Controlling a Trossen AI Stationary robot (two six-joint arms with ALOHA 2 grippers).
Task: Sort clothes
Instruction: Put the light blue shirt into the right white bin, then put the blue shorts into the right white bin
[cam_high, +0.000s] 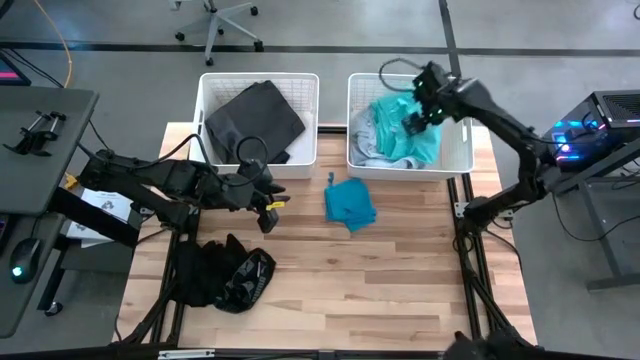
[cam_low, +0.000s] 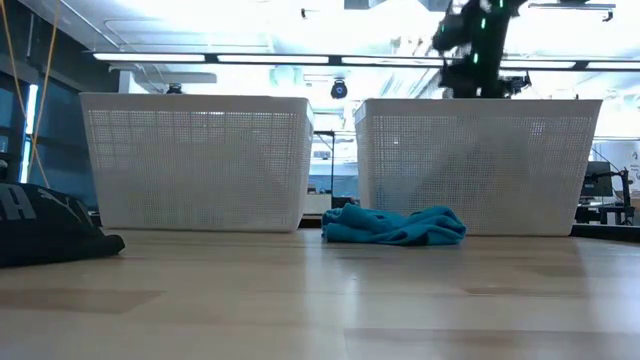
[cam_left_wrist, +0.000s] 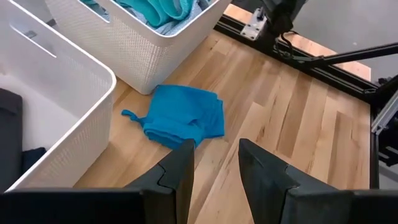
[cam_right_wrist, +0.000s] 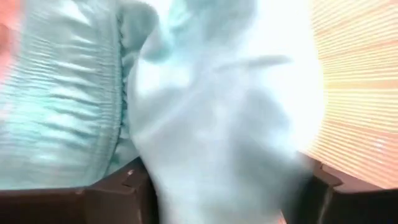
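Observation:
A bright blue garment (cam_high: 350, 205) lies bunched on the table in front of the two bins; it also shows in the low view (cam_low: 395, 225) and the left wrist view (cam_left_wrist: 180, 118). A shiny black garment (cam_high: 235, 275) lies near the left front. A dark grey garment (cam_high: 255, 115) lies in the left bin (cam_high: 205, 90). Teal (cam_high: 425, 145) and pale garments (cam_high: 370, 135) lie in the right bin (cam_high: 465, 150). My left gripper (cam_high: 268, 208) is open and empty, left of the blue garment. My right gripper (cam_high: 415, 118) reaches down into the right bin, open, with pale cloth (cam_right_wrist: 217, 112) between its fingers. My right gripper comes slanting down from above into the right bin. A hump of pale cloth (cam_right_wrist: 205, 174) fills the wide gap and reaches the inner sides of both fingers (cam_right_wrist: 118, 193). The cloth lies on the pile beside the teal fabric (cam_right_wrist: 62, 93). Which part of the garment it is does not show.
The two white bins stand side by side along the table's far edge. Bare wood lies in front of the blue garment and to the right front. Black frame rails (cam_high: 462, 215) run along the table's right edge. A desk stands beyond the left edge.

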